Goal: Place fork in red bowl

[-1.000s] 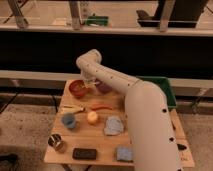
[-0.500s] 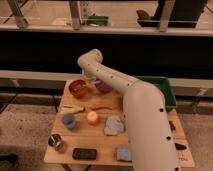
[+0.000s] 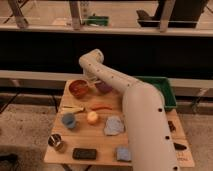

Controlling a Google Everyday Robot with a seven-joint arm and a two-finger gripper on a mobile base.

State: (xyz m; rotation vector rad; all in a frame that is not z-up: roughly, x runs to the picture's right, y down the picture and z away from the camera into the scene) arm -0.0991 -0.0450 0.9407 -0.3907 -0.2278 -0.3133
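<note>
Rim of the red bowl (image 3: 78,88), at the far left of the surface (image 3: 100,145), seems just touched by the gripper (image 3: 91,83) on its right side; its grip cannot be told. A purple bowl (image 3: 104,88) sits just right; a blue cup (image 3: 69,120) stands nearer the camera.

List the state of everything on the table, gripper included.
gripper: low at the right rim of the red bowl.
red bowl: upright, contents unclear.
purple bowl: upright, partly hidden by the arm.
blue cup: upright.
metal can: upright near the front left corner.
fork: cannot make it out.
</note>
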